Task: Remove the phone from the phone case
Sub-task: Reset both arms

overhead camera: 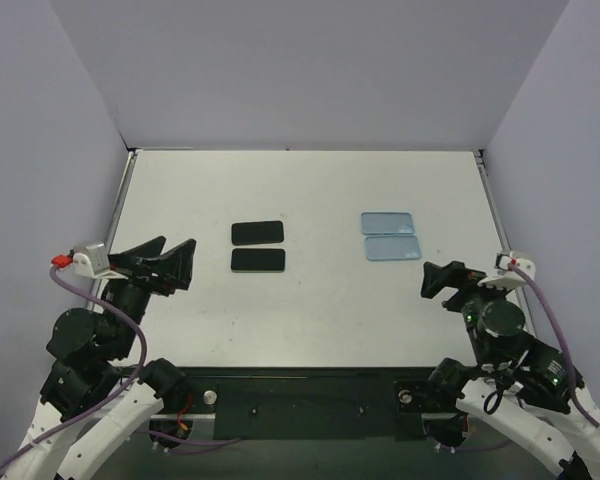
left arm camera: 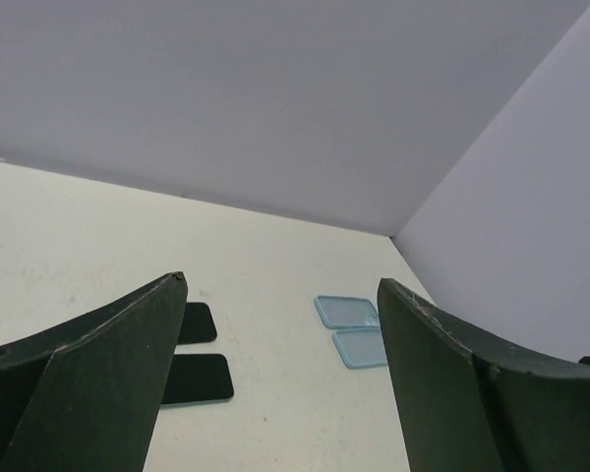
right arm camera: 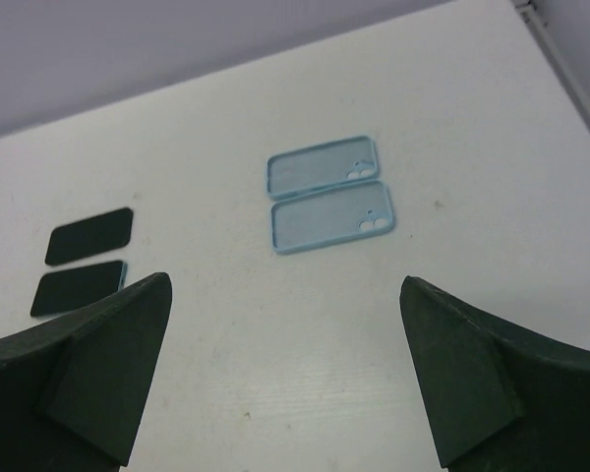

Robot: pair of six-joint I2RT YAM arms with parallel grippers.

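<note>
Black flat phone with a blue case rim [overhead camera: 257,260] lies on the white surface [overhead camera: 330,310] ahead of the left claw [overhead camera: 178,243]. Two light-blue plastic cases [overhead camera: 388,222] lie ahead of the right claw [overhead camera: 427,280]. Both claws are spread apart.

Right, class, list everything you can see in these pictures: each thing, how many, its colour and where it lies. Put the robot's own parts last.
flat black rectangular phones: two, black, left of the table's centre, far one and near one; the near one shows a thin blue-green edge in the wrist views
empty light blue plastic phone cases: two, light blue, right of centre, far one and near one
white table: one, white, under everything
left gripper: one, black, open, near left
right gripper: one, black, open, near right
</note>
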